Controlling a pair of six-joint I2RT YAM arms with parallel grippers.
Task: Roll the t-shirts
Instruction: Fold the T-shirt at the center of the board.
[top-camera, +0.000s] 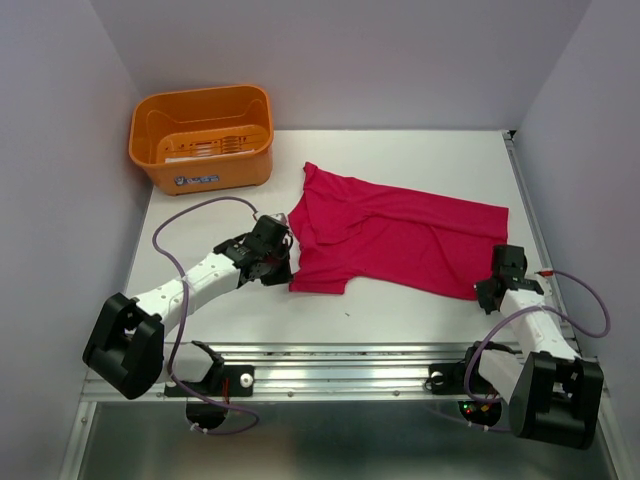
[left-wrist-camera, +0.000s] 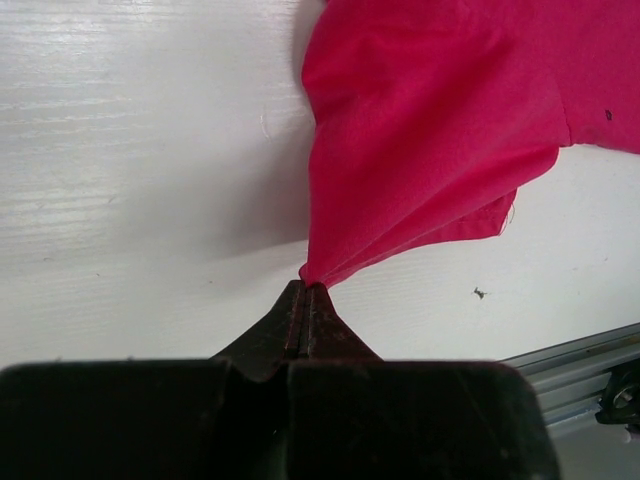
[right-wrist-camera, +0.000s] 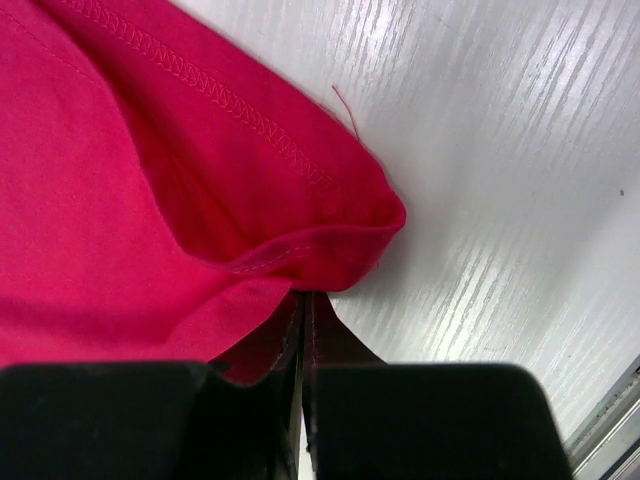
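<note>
In the middle of the white wooden surface (top-camera: 400, 320) lies the soft, thin crimson-pink t-shirt (top-camera: 400, 235), partly spread and wrinkled. The left jaws pinch its left edge tight. The right jaws are closed on its stitched near right corner. Bare surface shows along the near side. The orange plastic basket (top-camera: 203, 135) sits well apart, far left.

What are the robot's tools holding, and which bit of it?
Both hold the t-shirt. The left tool pinches a bunched bit of its left edge; the right tool pinches the hemmed corner at its right end.
</note>
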